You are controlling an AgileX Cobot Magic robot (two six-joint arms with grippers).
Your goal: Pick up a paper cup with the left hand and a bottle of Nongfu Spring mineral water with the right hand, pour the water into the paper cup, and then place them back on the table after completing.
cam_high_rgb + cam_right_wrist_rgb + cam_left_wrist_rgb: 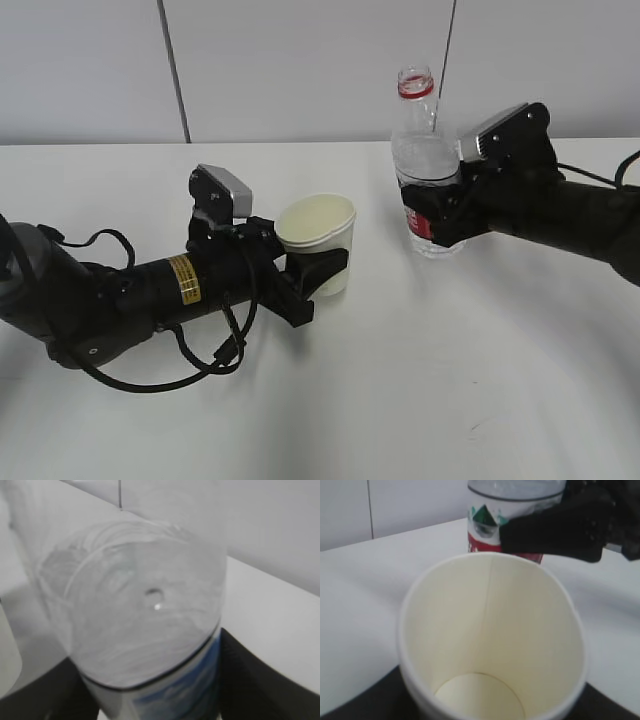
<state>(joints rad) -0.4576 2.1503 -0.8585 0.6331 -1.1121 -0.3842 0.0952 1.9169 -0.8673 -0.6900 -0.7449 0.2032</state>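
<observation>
The white paper cup (318, 232) is upright and empty, and my left gripper (322, 272), on the yellow-labelled arm, is shut on its lower half. In the left wrist view the cup's dry inside (490, 630) fills the frame, with dark fingers (350, 702) at the bottom corners. The uncapped Nongfu Spring bottle (424, 150), clear with a red label, is held upright off the table to the right of the cup. My right gripper (437, 215) is shut on its labelled part. The right wrist view shows the bottle (140, 625) between black fingers (255, 680). Clear water sits in the bottle; I cannot tell its level.
The white table (450, 380) stretches wide in front of both arms. A grey panelled wall (300, 60) stands behind it. The left arm's black cables (215, 355) loop on the tabletop. The bottle and the right gripper's finger (555, 530) show just behind the cup in the left wrist view.
</observation>
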